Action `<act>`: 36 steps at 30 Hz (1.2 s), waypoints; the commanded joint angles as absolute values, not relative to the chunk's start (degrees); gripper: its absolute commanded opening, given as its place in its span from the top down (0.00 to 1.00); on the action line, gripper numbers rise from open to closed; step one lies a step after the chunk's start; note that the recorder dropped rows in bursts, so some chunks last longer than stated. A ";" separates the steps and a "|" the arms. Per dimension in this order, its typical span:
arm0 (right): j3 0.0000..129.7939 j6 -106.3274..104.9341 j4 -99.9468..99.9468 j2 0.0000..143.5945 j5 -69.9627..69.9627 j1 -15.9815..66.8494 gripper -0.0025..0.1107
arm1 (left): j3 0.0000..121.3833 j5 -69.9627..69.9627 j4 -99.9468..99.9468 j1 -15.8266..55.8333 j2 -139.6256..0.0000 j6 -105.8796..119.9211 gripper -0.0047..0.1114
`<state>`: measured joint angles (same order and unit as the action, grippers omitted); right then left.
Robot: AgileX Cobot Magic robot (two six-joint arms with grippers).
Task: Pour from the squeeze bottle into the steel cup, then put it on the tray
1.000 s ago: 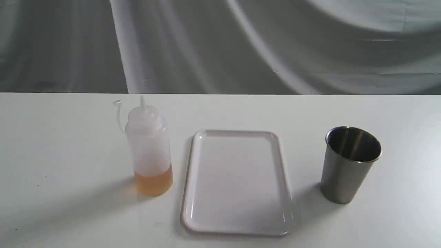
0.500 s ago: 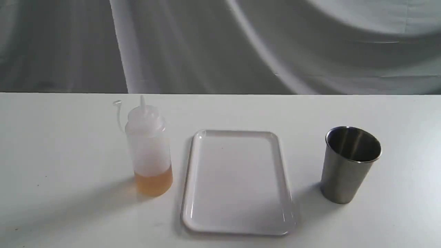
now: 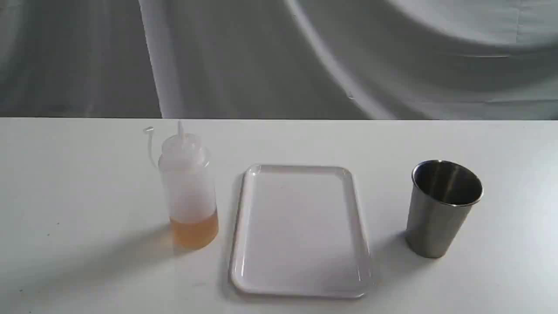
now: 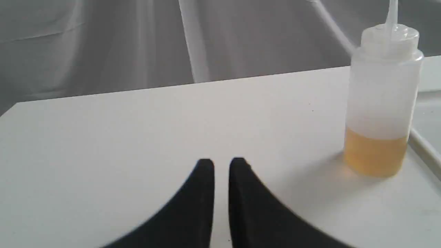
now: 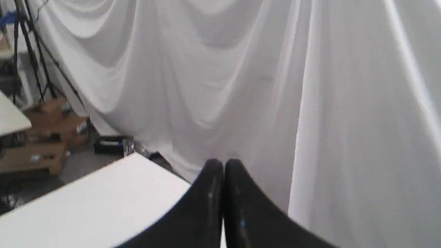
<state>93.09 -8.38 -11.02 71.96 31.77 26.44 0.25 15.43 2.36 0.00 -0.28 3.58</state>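
Squeeze bottle [image 4: 382, 100] stands upright, apart from the left hand [image 4: 221, 165].

Three things stand in a row across the worktop [image 3: 87, 174], L to R: squeeze bottle [image 3: 188, 192], tray [image 3: 301, 231], steel cup [image 3: 442, 209]. Bottle is upright, just beside the tray's L rim, w/ liquid [image 3: 195, 231] in its bottom & its cap [image 3: 148, 130] hanging off its L side. Tray lies flat in the middle, long sides running front to back. Cup is upright, near the R edge, apart from the tray's R rim. A cloth [image 3: 279, 56] hangs behind the back edge.
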 commanded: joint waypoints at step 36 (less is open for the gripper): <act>44.79 -9.16 -10.27 93.98 -39.58 46.19 0.98 | 0.00 15.03 2.49 0.22 0.00 3.48 0.89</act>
